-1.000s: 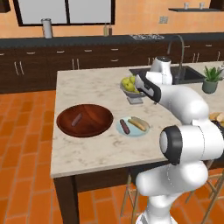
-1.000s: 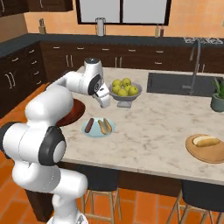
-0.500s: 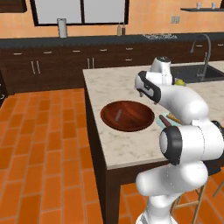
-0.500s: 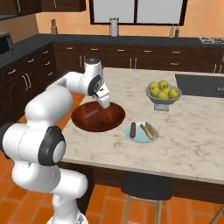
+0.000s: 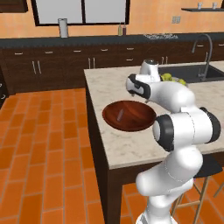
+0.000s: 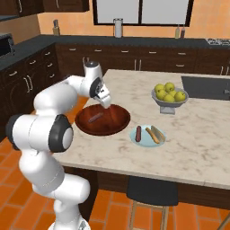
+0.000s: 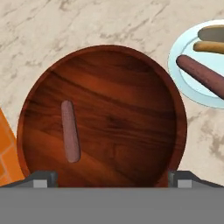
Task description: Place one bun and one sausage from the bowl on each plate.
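Fingers (image 7: 41, 178) are standing spread wide with nothing between them as I'm holding the gripper (image 6: 104, 102) over the bowl (image 7: 131, 109), which is sitting near the counter's (image 6: 197, 148) left edge. One sausage (image 7: 70, 136) is lying alone in the bowl's left half. Just beside the bowl's rim, I'm seeing the pale blue plate (image 6: 160, 139) carrying a second sausage (image 6: 138, 133) and a bun (image 6: 154, 133), while a grey fruit bowl (image 6: 168, 108) is standing farther back toward the sink.

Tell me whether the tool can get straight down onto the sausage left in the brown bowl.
Probably yes: the tool hangs open above the bowl, and the sausage lies alone, uncovered.
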